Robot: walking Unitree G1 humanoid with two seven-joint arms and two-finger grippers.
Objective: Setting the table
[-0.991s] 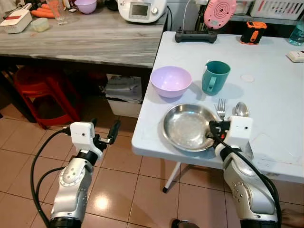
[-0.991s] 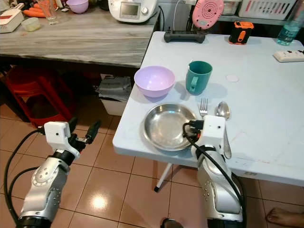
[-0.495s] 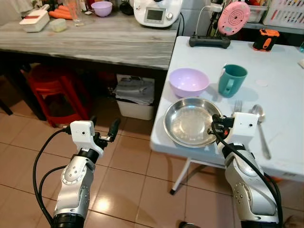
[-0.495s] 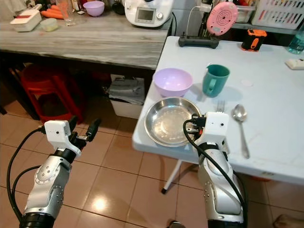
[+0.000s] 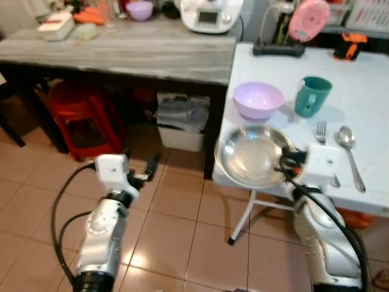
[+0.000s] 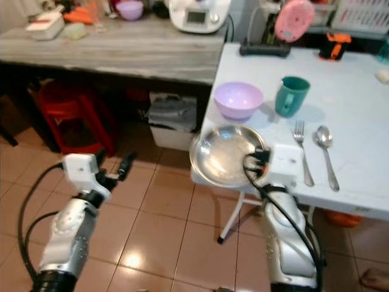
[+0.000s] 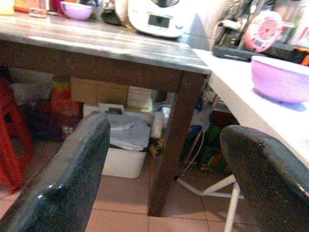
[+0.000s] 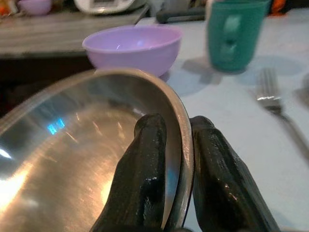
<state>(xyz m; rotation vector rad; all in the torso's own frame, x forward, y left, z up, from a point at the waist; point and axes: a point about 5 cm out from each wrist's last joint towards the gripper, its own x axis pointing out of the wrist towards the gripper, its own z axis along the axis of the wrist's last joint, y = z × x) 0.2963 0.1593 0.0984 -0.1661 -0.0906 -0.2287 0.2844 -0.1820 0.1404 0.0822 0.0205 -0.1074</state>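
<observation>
A round steel plate (image 5: 250, 155) hangs over the near left edge of the white table (image 5: 364, 91). My right gripper (image 5: 284, 165) is shut on its right rim; in the right wrist view the two black fingers (image 8: 145, 174) pinch the plate's edge (image 8: 72, 159) between them. Behind the plate stand a lilac bowl (image 5: 258, 99) and a teal mug (image 5: 312, 95). A fork (image 5: 322, 135) and a spoon (image 5: 350, 146) lie to the plate's right. My left gripper (image 5: 141, 169) is held open over the floor, left of the table, its fingers (image 7: 67, 179) wide apart with nothing between them.
A grey wooden counter (image 5: 134, 52) runs along the back left, carrying a white appliance (image 5: 211, 12) and small items. Under it sit a red stool (image 5: 85, 115) and a white bin (image 5: 182, 125). A black device (image 5: 278, 48) and a pink disc (image 5: 309, 18) stand at the table's far edge. Tiled floor (image 5: 182, 243) lies below.
The camera has moved back and to the left. The plate, held by my right gripper, has slid left away from the fork and now overhangs the table edge. The left gripper stays open.
</observation>
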